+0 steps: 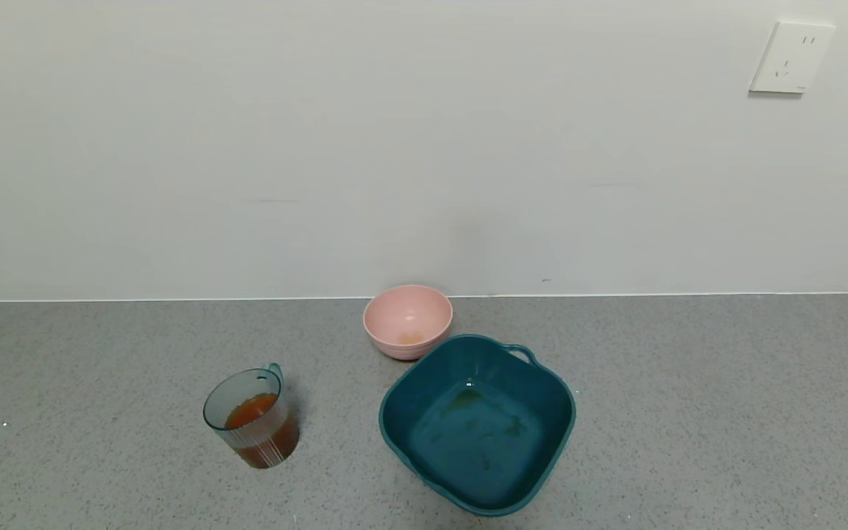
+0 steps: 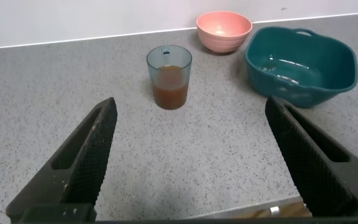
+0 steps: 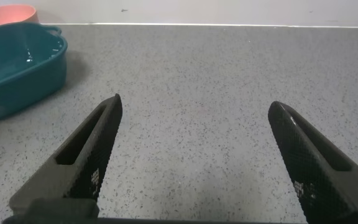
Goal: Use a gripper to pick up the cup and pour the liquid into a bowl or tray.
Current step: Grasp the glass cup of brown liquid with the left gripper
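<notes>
The ribbed blue-grey cup [image 1: 253, 417] stands upright on the grey counter at left of centre, holding orange-brown liquid [image 1: 253, 411]. The dark teal basin [image 1: 478, 422] sits to its right, with only traces of liquid on its floor. Neither arm shows in the head view. In the left wrist view the left gripper [image 2: 190, 106] is open and empty, with the cup [image 2: 169, 76] ahead of it and the basin [image 2: 301, 64] off to one side. In the right wrist view the right gripper [image 3: 194, 102] is open and empty over bare counter, the basin [image 3: 18, 66] at the frame's edge.
A small round pink bowl [image 1: 408, 321] stands just behind the basin, near the wall; it also shows in the left wrist view [image 2: 224, 30]. A wall socket [image 1: 791, 57] is high at the right. The counter's front edge shows in the left wrist view [image 2: 253, 213].
</notes>
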Robot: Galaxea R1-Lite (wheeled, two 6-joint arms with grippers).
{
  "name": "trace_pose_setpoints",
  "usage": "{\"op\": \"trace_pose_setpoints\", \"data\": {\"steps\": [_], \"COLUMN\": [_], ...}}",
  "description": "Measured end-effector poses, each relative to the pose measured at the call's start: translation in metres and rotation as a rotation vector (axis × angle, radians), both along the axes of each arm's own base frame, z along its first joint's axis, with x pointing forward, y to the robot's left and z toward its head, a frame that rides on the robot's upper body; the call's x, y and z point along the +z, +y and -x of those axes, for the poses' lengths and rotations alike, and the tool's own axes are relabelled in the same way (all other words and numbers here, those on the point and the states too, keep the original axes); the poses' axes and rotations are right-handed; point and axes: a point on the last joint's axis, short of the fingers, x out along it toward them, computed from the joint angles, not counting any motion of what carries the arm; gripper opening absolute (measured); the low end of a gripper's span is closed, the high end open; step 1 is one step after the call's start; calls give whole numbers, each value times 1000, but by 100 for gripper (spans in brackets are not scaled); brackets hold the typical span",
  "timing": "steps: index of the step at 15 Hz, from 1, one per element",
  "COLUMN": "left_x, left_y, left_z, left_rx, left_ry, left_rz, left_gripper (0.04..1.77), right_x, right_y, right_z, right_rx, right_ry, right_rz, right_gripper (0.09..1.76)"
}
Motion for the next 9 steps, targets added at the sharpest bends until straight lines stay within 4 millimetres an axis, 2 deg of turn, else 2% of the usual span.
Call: {"op": "trace_pose_setpoints", "data": {"steps": [3,6,9], "left_x": [21,43,55], "left_y": [0,0,0], "left_z": [-19,-50,-86], "left_rx": [-6,-7,-7], "left_ry": [99,226,358], "left_rz": [0,-5,-16], "left_gripper": [172,172,172], "right_x": [0,0,0], "right_y": [0,0,0], "right_z": [0,0,0], "right_rx": [0,0,0], "right_ry": [0,0,0], "right_rz": [0,0,0], "right_gripper": [171,171,171]}}
